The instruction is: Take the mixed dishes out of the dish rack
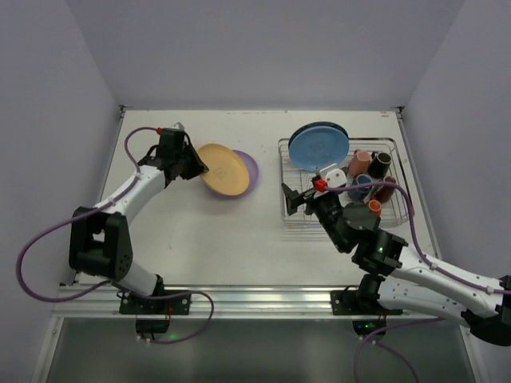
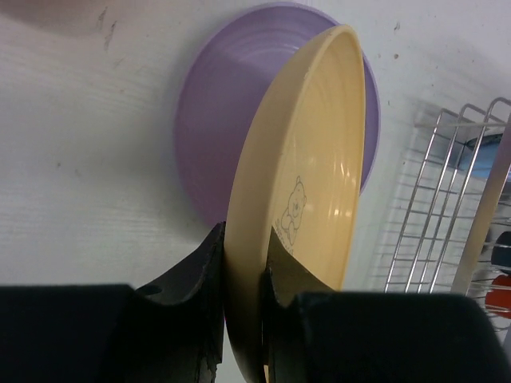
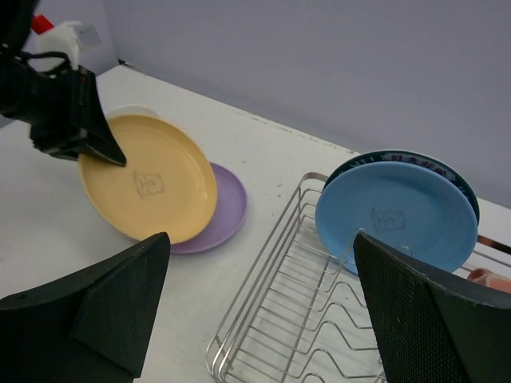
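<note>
My left gripper [image 1: 196, 166] [image 2: 244, 236] is shut on the rim of a yellow plate [image 1: 223, 169] [image 2: 311, 183]. It holds the plate tilted on edge over a lilac plate [image 1: 251, 169] [image 2: 231, 120] that lies flat on the table. The dish rack [image 1: 281, 159] [image 3: 295, 311] stands at the right. In its far end lean a blue plate [image 1: 318, 146] [image 3: 395, 215] and, behind it, a dark-rimmed plate [image 3: 463, 179]. Several mugs [image 1: 363, 163] crowd its right side. My right gripper [image 1: 297, 199] [image 3: 262, 239] hangs open over the rack's near left part, with nothing between its fingers.
The white table [image 1: 215, 239] is walled at the back and on both sides. The rack's left rim [image 2: 435, 207] lies close to the right of the two plates. A red and white piece [image 1: 327, 177] on my right arm hangs over the rack.
</note>
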You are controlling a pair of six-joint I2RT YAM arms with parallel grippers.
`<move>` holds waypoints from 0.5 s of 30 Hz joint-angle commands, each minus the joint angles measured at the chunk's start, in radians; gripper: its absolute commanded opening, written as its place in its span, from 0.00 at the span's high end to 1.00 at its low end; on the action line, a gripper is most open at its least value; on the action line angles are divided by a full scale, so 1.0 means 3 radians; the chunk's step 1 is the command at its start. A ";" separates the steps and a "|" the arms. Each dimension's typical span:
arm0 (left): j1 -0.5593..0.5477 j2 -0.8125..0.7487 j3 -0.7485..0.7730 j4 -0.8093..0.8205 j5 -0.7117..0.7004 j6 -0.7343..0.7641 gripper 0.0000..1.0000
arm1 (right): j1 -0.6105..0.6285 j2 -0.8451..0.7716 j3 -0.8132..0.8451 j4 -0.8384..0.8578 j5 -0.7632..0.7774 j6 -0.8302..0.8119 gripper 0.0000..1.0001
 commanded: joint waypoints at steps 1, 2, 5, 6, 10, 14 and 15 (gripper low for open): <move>0.0016 0.0377 0.0385 0.0387 0.0228 -0.0174 1.00 | 0.0001 -0.0007 -0.0037 0.0262 0.0087 0.0296 0.01; 0.0016 0.0454 0.0436 0.0376 0.0243 -0.0179 1.00 | 0.0006 -0.0017 -0.0017 0.0196 0.0108 0.0321 0.01; 0.0016 0.0633 0.0509 0.0412 0.0188 -0.0195 0.97 | 0.0001 -0.0078 -0.0042 0.0180 0.0143 0.0352 0.01; 0.0021 0.0659 0.0509 0.0432 0.0152 -0.0190 0.96 | 0.0001 -0.0099 -0.0047 0.0170 0.0144 0.0383 0.01; 0.0011 0.0792 0.0529 0.0453 0.0152 -0.0144 0.81 | 0.0001 -0.0211 -0.0068 0.0134 0.0128 0.0414 0.01; -0.0045 0.0833 0.0544 0.0458 0.0116 -0.0088 0.47 | 0.0006 -0.0201 -0.0058 0.0083 0.0245 0.0409 0.01; -0.0116 0.0813 0.0565 0.0433 0.0004 -0.0057 0.33 | 0.0001 -0.0186 -0.0053 0.0073 0.0266 0.0414 0.01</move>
